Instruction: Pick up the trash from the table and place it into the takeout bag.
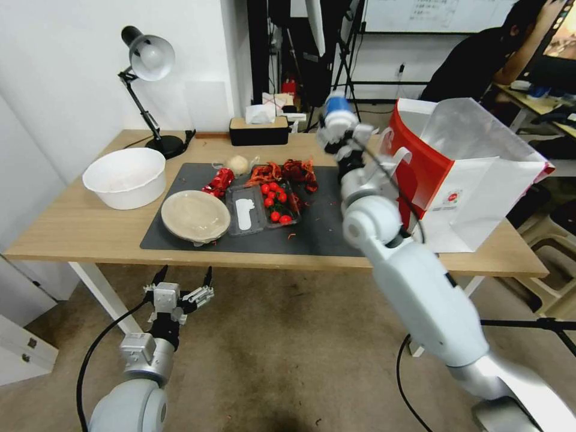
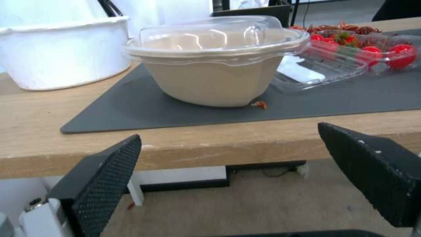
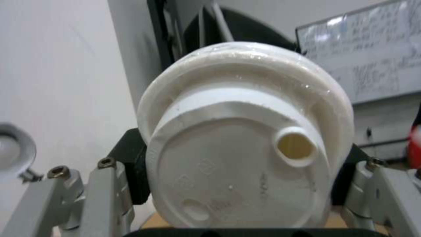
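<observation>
Trash is spread along the dark grey mat on the table, and one piece is already in the air. Farthest left on the wood stands a white tub, off the mat. Below the near table edge, the left claw hangs with its fingers spread wide and nothing between them; it sits low and clear of the table, likely parked so the other arm can work alone. Its camera looks across at the beige lidded bowl, upright at the mat's near left corner. Behind the bowl lie a crumpled red wrapper and a beige wad; just right of the bowl is a clear clamshell tray holding small red tomatoes, with red scraps behind it.

Further right, the right claw is raised above the table's far side, closed on a plastic cup by its sides, white lid towards the wrist camera. Holding it by the body keeps the lid on. Rightmost, the takeout bag stands on the table's right end, mouth open upward and just beside the lifted cup, so I judge the cup is being carried over to drop in.
</observation>
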Tool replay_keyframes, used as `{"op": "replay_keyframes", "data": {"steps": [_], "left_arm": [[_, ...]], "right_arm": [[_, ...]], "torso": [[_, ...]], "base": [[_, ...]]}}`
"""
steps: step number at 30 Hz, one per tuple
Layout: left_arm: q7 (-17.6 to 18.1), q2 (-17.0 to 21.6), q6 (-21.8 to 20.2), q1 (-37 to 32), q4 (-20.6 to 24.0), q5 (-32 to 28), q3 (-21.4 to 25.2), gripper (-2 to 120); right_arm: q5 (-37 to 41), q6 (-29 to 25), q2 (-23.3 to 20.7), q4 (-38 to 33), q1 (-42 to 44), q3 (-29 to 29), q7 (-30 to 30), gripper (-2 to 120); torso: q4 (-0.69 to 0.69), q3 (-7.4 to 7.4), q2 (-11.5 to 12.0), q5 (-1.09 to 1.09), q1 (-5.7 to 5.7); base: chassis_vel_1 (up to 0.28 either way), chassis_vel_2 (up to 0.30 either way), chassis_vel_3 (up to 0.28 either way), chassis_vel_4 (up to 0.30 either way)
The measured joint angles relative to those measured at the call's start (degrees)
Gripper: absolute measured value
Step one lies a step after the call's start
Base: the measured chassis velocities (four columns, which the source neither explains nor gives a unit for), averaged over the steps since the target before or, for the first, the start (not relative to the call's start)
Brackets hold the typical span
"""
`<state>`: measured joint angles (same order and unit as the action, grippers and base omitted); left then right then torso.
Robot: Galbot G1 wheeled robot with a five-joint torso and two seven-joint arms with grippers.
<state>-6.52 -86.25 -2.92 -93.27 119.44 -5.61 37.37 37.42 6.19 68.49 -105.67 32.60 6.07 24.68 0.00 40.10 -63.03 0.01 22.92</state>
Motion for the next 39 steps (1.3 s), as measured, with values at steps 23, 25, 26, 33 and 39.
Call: {"op": "replay_keyframes", "data": {"steps": [23, 25, 26, 33, 39], "left_arm": [[-0.32, -0.25, 0.15, -0.20, 0.19, 1.08, -1.16, 100], [-0.33, -0.19, 0.18, -0.43, 0.51, 1.08, -1.08, 100], [-0.34, -0.15, 0.19, -0.49, 0.63, 1.08, -1.02, 100], [-0.35, -0.07, 0.38, -0.83, 1.00, 1.05, -0.76, 100], [-0.36, -0.16, 0.45, -0.87, 1.01, 1.04, -0.78, 100]], "right_arm": [[1.72, 23.06, -9.45, -9.28, 7.51, 18.48, 12.86, 67], [2.21, 23.26, -8.91, -8.96, 7.67, 18.47, 12.82, 78], [2.31, 23.40, -8.78, -8.94, 7.67, 18.46, 12.82, 82], [2.76, 23.84, -8.68, -9.44, 7.92, 18.96, 12.81, 100], [6.67, 18.33, -9.12, -10.23, 7.63, 19.93, 10.64, 100]], "torso": [[0.00, 0.00, 0.00, 0.00, 0.00], [0.00, 0.00, 0.00, -0.01, 0.00], [0.00, 0.00, 0.00, -0.02, 0.00], [0.00, 0.00, 0.00, -0.01, 0.00], [-0.01, 0.00, 0.00, 0.00, 0.00]], "base": [[0.000, 0.000, 0.000, 0.000], [0.000, 0.000, 0.000, 0.000], [0.000, 0.000, 0.000, 0.000], [0.000, 0.000, 0.000, 0.000], [0.000, 0.000, 0.000, 0.000]]}}
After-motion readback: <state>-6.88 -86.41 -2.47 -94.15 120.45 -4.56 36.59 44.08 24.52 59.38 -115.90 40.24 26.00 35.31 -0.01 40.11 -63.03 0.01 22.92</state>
